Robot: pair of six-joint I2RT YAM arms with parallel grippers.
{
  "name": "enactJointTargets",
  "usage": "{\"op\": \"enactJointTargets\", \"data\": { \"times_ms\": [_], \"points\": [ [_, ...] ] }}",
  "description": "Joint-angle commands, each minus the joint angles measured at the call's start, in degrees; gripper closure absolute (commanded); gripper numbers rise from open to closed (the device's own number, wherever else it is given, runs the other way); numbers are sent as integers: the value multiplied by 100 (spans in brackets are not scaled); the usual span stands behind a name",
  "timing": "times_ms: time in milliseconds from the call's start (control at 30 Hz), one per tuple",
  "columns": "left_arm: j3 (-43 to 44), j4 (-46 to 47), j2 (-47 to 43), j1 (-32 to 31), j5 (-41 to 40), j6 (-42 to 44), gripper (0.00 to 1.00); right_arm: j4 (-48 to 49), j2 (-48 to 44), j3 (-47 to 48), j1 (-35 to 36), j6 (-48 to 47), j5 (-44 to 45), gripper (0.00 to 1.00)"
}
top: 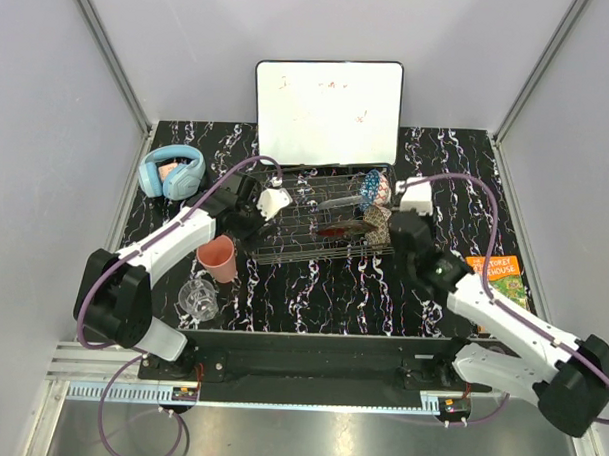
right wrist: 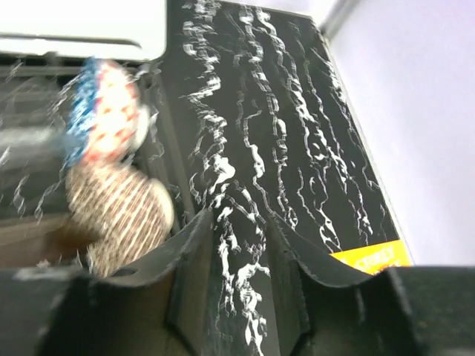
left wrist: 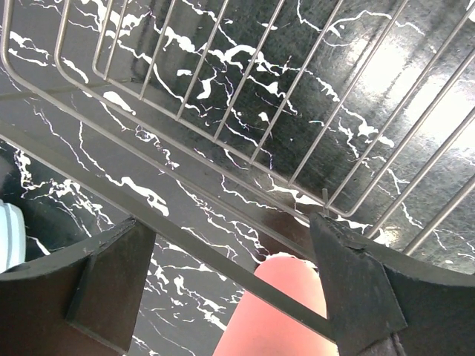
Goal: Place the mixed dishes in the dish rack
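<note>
The dish rack (top: 309, 243) stands mid-table. At its right end the blue patterned bowl (top: 374, 184) and the beige patterned bowl (top: 377, 224) stand on edge, with the red floral plate (top: 339, 230) beside them. The pink cup (top: 217, 258) and the clear glass mug (top: 198, 297) sit on the table left of the rack. My left gripper (top: 250, 218) hangs open over the rack's left front corner. A rack wire (left wrist: 185, 119) crosses between its fingers and the pink cup (left wrist: 274, 311) lies below. My right gripper (right wrist: 241, 230) is open and empty, just right of the beige bowl (right wrist: 119, 211) and blue bowl (right wrist: 104, 111).
Light-blue headphones (top: 171, 171) lie at the far left. A white whiteboard (top: 329, 111) leans behind the rack. An orange and green book (top: 498, 275) lies at the right, under my right arm. Grey walls close in both sides.
</note>
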Motion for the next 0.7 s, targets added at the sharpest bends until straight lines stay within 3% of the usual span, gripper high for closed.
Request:
{"op": "enactJointTargets", "data": {
  "times_ms": [0, 200, 667],
  "points": [
    [186, 99, -205, 19, 344, -133, 13, -248, 649, 653, -823, 742, -1012, 56],
    [116, 143, -284, 71, 301, -151, 13, -574, 959, 707, -982, 1314, -1680, 55],
    [230, 134, -328, 72, 257, -257, 14, -1066, 1205, 311, -1166, 1886, -1857, 55]
  ]
}}
